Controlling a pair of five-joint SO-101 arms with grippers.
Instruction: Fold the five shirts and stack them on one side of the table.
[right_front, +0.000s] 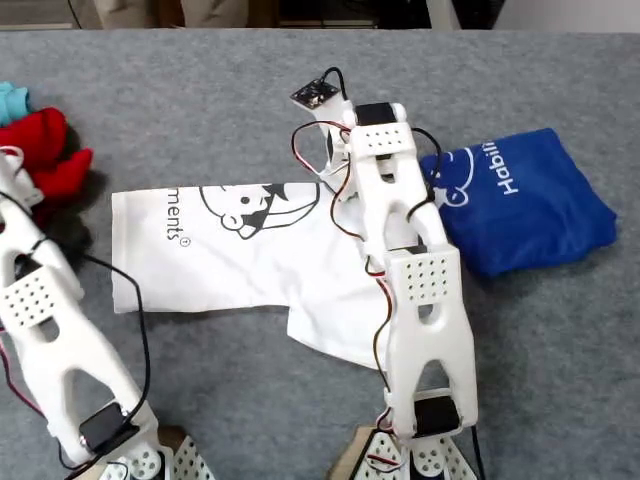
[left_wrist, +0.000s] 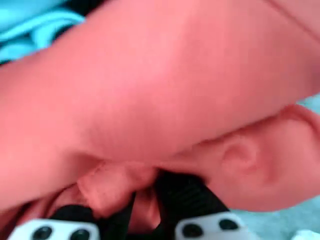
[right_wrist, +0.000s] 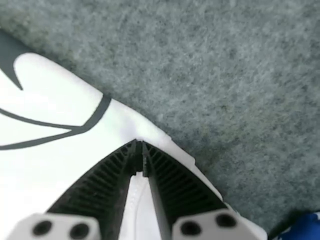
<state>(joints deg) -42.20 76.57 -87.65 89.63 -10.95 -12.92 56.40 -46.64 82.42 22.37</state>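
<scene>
Right jaws closed, pinching white shirt (right_wrist: 45, 150)

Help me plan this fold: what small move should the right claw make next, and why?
Probably lift slightly and draw that edge toward the arm's base: the right claw is shut on the far edge of the white shirt, and the shirt lies flat, not fully folded.

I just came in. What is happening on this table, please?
Two robot arms are folding shirts. The right gripper is closed on the far edge of the white shirt, which lies half folded in the middle of the table. The left gripper holds the red shirt at the table's left side, next to a cyan shirt. A blue shirt lies folded on the right, alone, so there is no stack yet.
</scene>
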